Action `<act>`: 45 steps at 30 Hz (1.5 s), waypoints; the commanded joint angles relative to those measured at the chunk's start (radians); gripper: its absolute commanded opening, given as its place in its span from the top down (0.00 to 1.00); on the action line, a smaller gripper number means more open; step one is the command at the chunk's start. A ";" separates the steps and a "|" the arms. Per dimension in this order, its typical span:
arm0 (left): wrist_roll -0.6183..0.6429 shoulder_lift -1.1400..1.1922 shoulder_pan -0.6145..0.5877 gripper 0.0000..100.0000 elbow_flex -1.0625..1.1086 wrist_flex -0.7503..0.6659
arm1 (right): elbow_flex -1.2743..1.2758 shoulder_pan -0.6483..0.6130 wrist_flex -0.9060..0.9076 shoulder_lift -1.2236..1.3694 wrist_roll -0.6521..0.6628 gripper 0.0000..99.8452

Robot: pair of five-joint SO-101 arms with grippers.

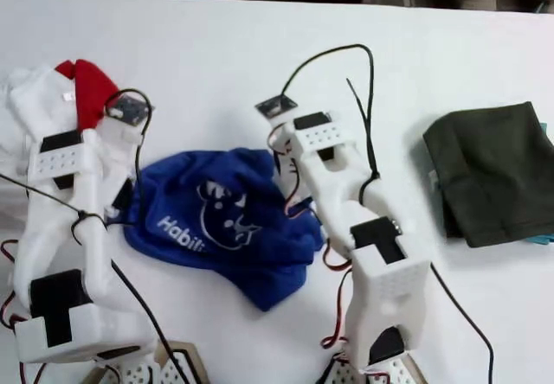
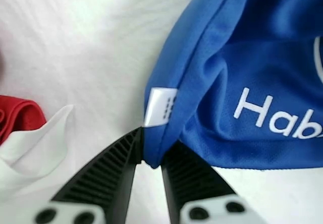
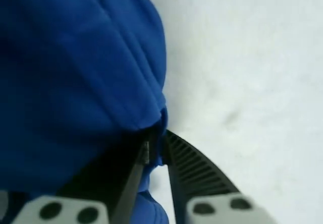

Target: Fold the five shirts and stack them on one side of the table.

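1. The blue shirt [image 1: 227, 220] is lying bunched up in the middle of the table [image 1: 208, 47], between my 2 arms, and it's not folded yet.
2. My left gripper [image 2: 153, 151] is pinching its hem right by the little white tag [image 2: 160, 105], with the fingers pressed together on the cloth.
3. My right gripper [image 3: 158, 146] is clamping another edge of the same shirt. I'm guessing I'm holding 2 ends so I can spread it flat before folding.
4. A dark green shirt [image 1: 493, 172] is sitting folded on the table's right side, which is probably the stack getting started.
5. A red and white heap [image 1: 61, 94] is waiting by my left arm, well apart from that stack.
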 commanded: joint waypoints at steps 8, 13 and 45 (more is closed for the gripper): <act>0.005 -0.054 0.009 0.97 -0.004 -0.009 | -0.153 0.094 0.064 -0.191 0.117 0.98; 0.005 -0.054 0.055 0.97 0.001 0.040 | -0.201 0.209 0.062 -0.372 0.239 0.98; 0.068 -0.241 0.167 0.97 -1.167 0.565 | -0.476 0.249 -0.154 -0.964 0.384 0.98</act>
